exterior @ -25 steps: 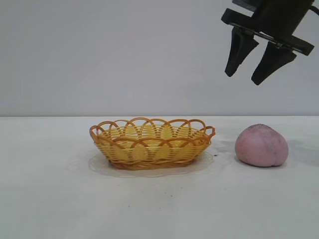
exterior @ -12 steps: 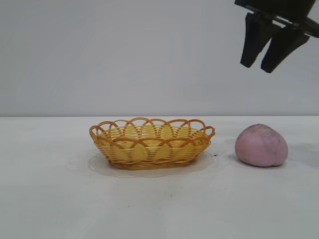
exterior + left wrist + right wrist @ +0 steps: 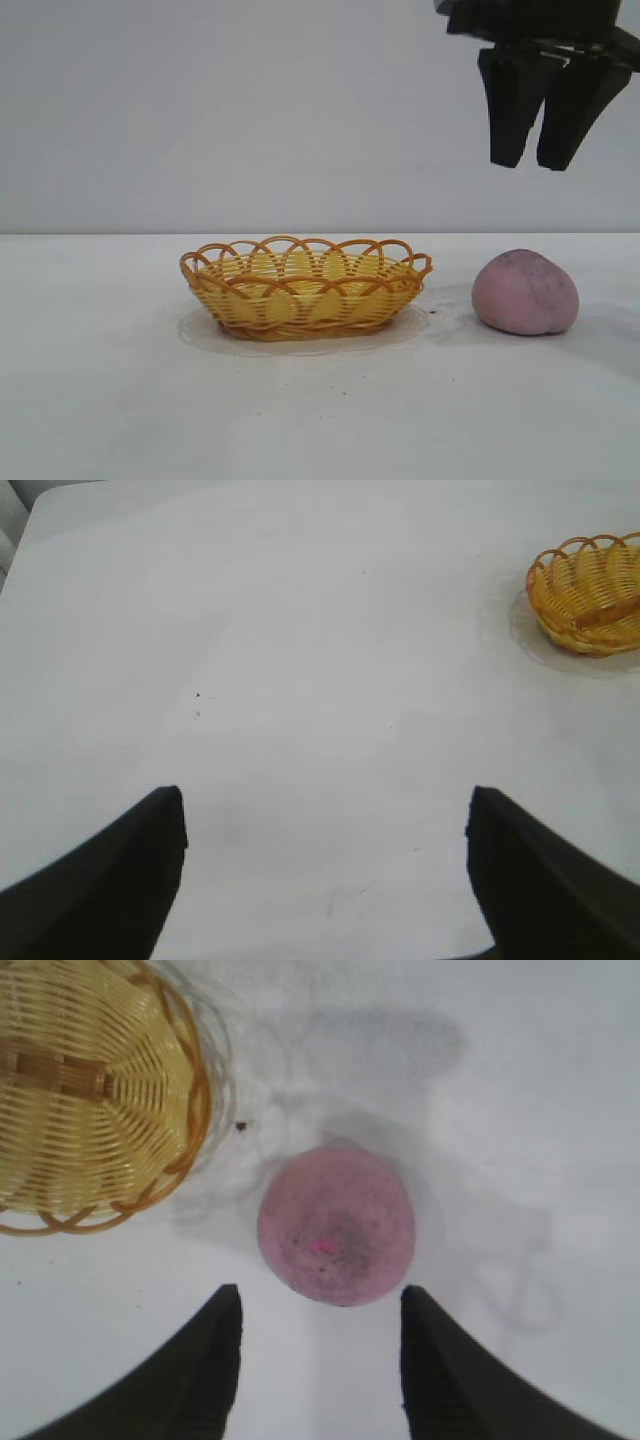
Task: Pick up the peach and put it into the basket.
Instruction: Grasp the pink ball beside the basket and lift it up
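Left gripper (image 3: pixel 325 880): parked over bare table (image 3: pixel 300 680), jaws spread wide, holding nothing; basket (image 3: pixel 590 595) at its 2 o'clock.

Basket (image 3: pixel 303 287): centre of table, nothing in it.

Peach (image 3: pixel 525 292): on the table at basket's 3 o'clock, near but apart.

Right gripper (image 3: pixel 540 160): well above peach at 12 o'clock, pointing down, fingers parted about halfway, nothing between them.

Handling, judged: peach looks light, rounded, matte, so decent friction; possibly soft, so squeeze gently. Take it across the widest middle, 1 finger each side, or it may roll out.
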